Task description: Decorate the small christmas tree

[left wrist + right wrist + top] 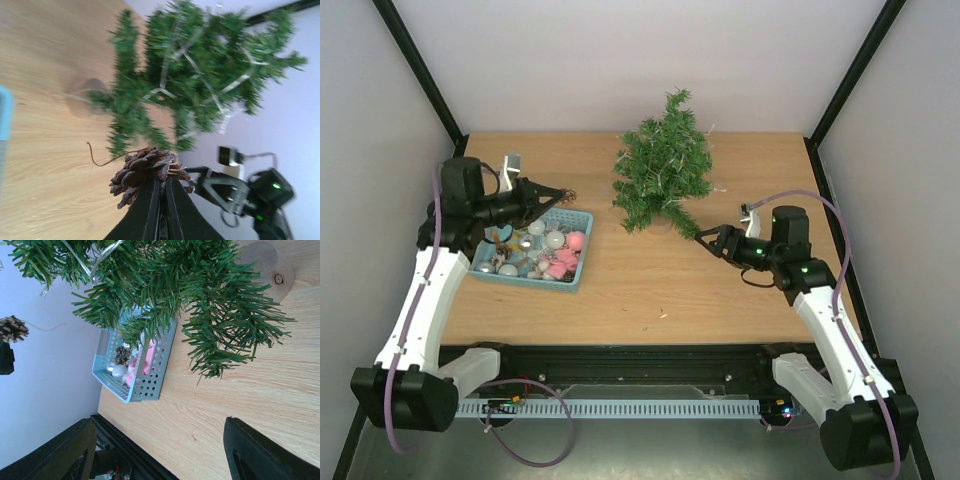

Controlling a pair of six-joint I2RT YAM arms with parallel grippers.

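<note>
The small christmas tree [665, 170] stands at the back middle of the table, dark green, with a pale string wound through its branches. My left gripper [563, 193] hovers above the teal basket [584, 255], shut on a brown pinecone [145, 172] that trails a thin wire hanger. In the left wrist view the tree [200, 85] lies beyond the pinecone. My right gripper [705, 240] stands open and empty just right of the tree's lowest branches [225, 330], close above the tabletop.
The basket [155, 375] holds white and pink baubles and another pinecone. The tree rests on a round clear plastic base [267, 267]. Grey walls and black frame posts close in the back and sides of the table.
</note>
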